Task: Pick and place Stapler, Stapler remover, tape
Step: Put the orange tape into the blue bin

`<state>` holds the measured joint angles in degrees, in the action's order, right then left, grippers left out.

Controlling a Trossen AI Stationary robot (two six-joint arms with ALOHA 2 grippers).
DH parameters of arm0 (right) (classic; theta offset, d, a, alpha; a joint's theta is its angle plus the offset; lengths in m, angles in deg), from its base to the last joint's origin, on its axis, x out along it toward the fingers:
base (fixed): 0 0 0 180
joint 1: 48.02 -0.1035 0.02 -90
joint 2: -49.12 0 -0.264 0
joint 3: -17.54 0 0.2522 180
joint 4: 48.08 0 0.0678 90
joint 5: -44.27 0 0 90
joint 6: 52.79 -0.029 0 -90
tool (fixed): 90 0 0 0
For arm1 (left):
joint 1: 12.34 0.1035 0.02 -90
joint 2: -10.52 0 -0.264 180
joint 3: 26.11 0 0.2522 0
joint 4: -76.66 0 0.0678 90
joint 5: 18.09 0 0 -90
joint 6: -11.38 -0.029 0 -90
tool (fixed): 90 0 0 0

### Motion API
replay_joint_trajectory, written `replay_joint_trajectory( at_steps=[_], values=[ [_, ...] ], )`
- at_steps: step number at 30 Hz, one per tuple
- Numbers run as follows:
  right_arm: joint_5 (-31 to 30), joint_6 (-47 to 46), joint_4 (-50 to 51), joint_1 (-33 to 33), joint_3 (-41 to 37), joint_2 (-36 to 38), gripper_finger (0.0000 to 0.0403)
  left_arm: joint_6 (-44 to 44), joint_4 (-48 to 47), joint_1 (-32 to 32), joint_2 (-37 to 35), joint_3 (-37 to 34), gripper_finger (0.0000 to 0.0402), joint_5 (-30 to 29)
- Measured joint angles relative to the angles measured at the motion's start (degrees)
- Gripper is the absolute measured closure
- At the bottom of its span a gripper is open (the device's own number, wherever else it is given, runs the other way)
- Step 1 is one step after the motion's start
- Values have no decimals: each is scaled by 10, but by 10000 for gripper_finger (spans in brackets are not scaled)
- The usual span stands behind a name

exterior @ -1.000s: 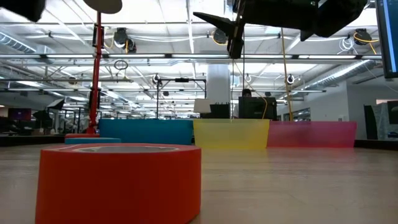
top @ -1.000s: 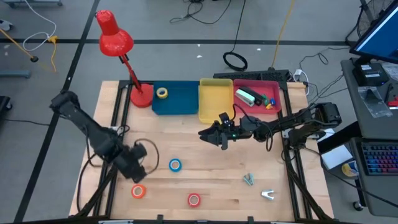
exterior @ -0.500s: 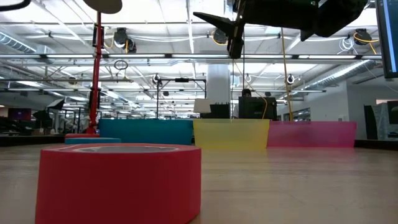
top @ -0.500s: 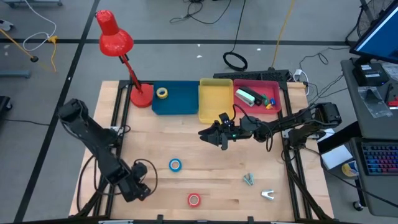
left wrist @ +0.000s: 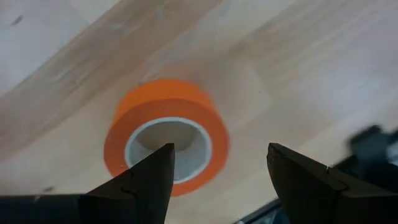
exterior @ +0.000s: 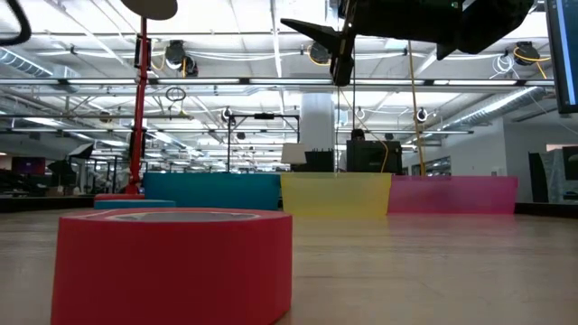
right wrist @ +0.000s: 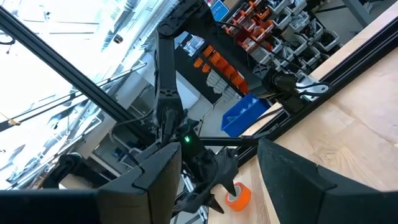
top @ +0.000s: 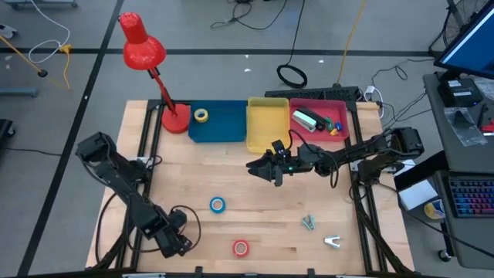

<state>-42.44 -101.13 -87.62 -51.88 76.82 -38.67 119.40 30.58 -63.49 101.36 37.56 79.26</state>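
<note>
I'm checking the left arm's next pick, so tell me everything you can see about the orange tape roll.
The orange tape roll is a small ring with an orange outer band and a pale inner core around an open centre. It lies flat on the wooden table, hole facing up, near the front left corner. The left end effector hangs right above it with fingers open, one over the core and one past the rim; nothing visibly grips it. From overhead the arm hides it.

Four tape rolls (top: 217, 205) show, three bins (top: 266, 123), two arms (top: 123, 185), one lamp (top: 147, 54)
</note>
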Motion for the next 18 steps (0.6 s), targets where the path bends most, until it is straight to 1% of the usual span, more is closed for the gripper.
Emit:
replay_joint_trajectory(
  at_steps=[4, 6, 9, 15, 18],
  values=[
    [0, 0, 0, 0, 0, 0, 199, 1, 14, 1, 22, 0, 151, 26],
    [0, 0, 0, 0, 0, 0, 199, 1, 19, 2, 29, 1, 168, 35],
    [0, 0, 0, 0, 0, 0, 196, 1, 34, 1, 43, 0, 220, 32],
    [0, 0, 1, -2, 0, 0, 197, -3, 26, 1, 53, 1, 363, 33],
    [0, 0, 1, -4, 0, 0, 197, -19, 27, 1, 48, 1, 368, 28]
  ],
)
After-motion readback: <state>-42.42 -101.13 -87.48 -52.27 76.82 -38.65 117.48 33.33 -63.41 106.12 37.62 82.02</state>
